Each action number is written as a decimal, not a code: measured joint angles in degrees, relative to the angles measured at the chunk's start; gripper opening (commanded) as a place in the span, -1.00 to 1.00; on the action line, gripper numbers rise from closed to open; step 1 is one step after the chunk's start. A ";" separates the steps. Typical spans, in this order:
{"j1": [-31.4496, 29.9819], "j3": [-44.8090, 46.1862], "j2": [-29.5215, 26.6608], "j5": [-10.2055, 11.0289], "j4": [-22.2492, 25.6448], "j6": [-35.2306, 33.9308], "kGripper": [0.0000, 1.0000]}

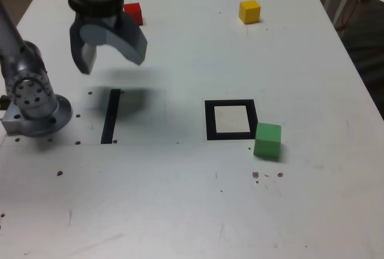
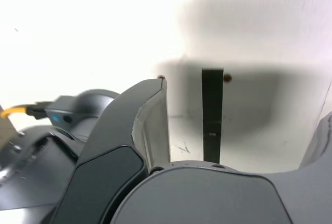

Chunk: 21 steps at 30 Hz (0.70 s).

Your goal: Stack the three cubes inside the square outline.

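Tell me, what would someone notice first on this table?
Probably the big grey gripper, hanging open above the table at the exterior view's upper left, over a thin black strip. Next come three bright cubes: the red cube just behind the gripper, the yellow cube at the far right, and the green cube touching the lower right corner of the black square outline in the middle.

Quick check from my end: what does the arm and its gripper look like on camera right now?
The arm is silver-grey metal with a round joint housing dotted with bolt holes. The gripper has a dark ribbed collar and two broad, curved blue-grey jaws with paler inner faces. The wrist view shows a yellow cable beside dark housing.
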 measured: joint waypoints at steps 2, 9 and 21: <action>3.15 -1.89 0.18 0.57 1.15 2.52 0.99; 13.26 -9.05 4.04 1.78 3.76 10.02 0.99; 22.44 -21.24 13.38 3.78 6.10 16.74 0.99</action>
